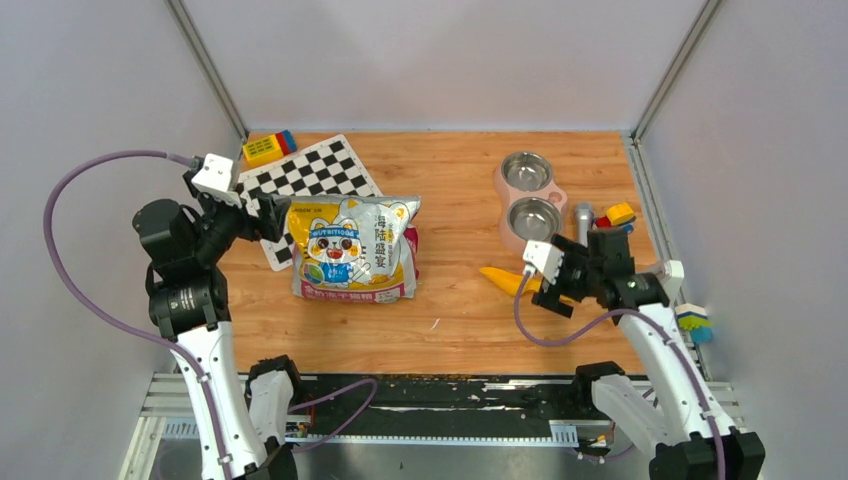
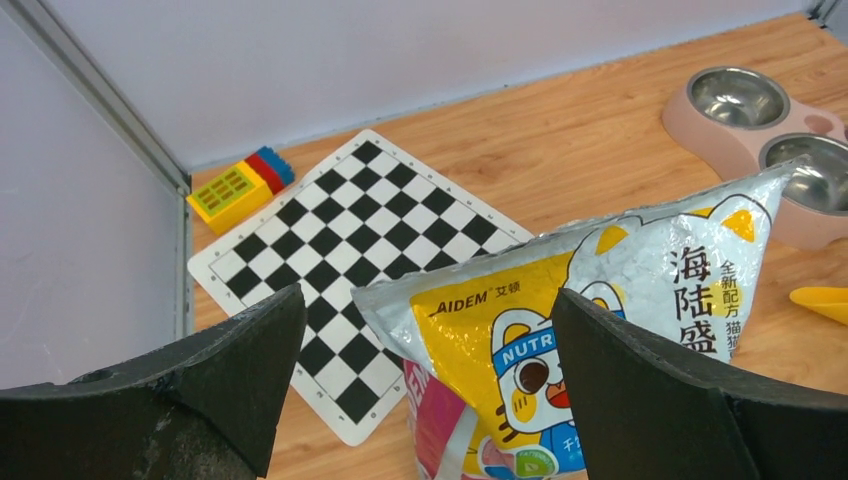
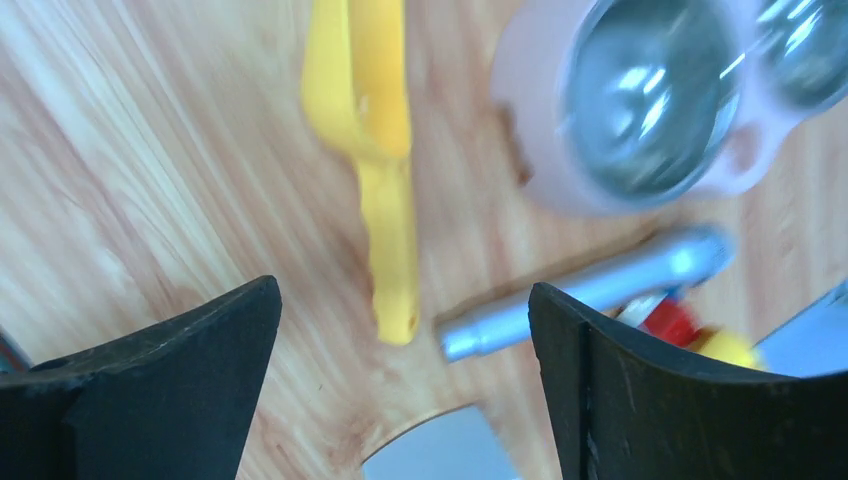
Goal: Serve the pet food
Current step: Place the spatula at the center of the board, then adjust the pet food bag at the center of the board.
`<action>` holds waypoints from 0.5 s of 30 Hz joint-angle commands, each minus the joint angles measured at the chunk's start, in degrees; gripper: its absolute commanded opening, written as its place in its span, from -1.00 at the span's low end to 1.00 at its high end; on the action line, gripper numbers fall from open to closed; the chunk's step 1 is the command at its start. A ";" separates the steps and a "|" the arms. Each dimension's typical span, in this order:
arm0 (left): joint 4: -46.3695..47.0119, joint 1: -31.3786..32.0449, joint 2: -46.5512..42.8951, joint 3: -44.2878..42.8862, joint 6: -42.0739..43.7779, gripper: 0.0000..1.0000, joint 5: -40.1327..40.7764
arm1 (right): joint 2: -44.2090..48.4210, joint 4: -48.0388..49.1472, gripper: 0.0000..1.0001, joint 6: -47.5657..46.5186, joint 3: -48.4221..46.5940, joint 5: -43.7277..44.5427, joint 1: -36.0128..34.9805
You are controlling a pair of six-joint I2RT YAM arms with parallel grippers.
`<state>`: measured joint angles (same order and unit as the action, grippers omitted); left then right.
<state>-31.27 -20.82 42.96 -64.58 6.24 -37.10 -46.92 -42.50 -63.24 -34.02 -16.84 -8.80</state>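
The pet food itself is hidden from view. A glossy cartoon-cat bag (image 1: 353, 248) (image 2: 600, 290) stands left of centre on the wooden table. My left gripper (image 1: 265, 215) (image 2: 428, 300) hovers open at the bag's upper left corner, with nothing between its fingers. A yellow scoop (image 1: 500, 278) (image 3: 375, 150) (image 2: 820, 300) lies flat on the table. My right gripper (image 1: 555, 290) (image 3: 405, 300) is open just above the scoop's handle end, not gripping it. A pink feeder (image 1: 503, 185) (image 2: 690, 110) (image 3: 530, 150) with two steel bowls sits behind the scoop; both bowls look empty.
A checkered mat (image 1: 310, 175) (image 2: 340, 240) lies behind the bag, with toy blocks (image 1: 268, 148) (image 2: 238, 188) at the back left. A silver cylinder (image 1: 583, 222) (image 3: 590, 290) and more blocks (image 1: 618, 215) lie right of the feeder. Walls close in both sides.
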 commanded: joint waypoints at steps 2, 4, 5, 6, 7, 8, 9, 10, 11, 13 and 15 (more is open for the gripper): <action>4.49 -0.71 1.64 -4.50 -0.87 1.00 -4.32 | -6.51 -17.23 0.91 7.64 -25.88 -28.16 -0.03; 4.69 -0.71 3.76 -5.35 -0.80 1.00 -5.18 | -10.08 -10.61 0.92 17.17 -32.02 -33.73 -0.22; 4.63 -0.69 4.61 -5.68 -0.82 1.00 -5.44 | -11.82 -5.39 0.93 23.55 -34.03 -35.38 -0.59; 4.50 -0.66 6.29 -6.58 -0.76 1.00 -6.45 | -13.66 -0.50 0.94 29.72 -35.68 -36.65 -1.15; 3.72 -0.63 7.28 -7.17 -0.21 1.00 -7.13 | -15.42 4.67 0.96 35.22 -36.89 -37.46 -1.97; 3.34 -0.58 9.17 -8.27 0.03 1.00 -8.56 | -17.23 9.56 0.97 40.58 -37.50 -37.51 -3.18; 2.40 -0.56 10.09 -8.85 0.51 1.00 -9.24 | -18.97 15.34 0.98 45.42 -37.90 -36.42 -4.60; 1.76 -0.37 11.94 -10.01 0.96 1.00 -10.54 | -20.58 19.34 0.98 49.39 -38.26 -34.67 -6.23; 0.38 -0.06 12.84 -10.64 1.84 1.00 -10.76 | -23.05 22.42 0.98 52.64 -38.83 -32.62 -8.15; -2.07 1.96 15.50 -12.63 4.28 1.00 -9.56 | -26.78 26.62 0.97 54.73 -40.26 -27.57 -11.61; -4.29 5.51 18.36 -14.22 7.17 1.00 -5.66 | -30.63 28.30 0.97 54.74 -42.58 -23.68 -14.79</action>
<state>-30.74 -19.42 57.95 -75.00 7.88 -44.62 -72.10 -26.15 -20.03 -72.38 -45.89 -18.37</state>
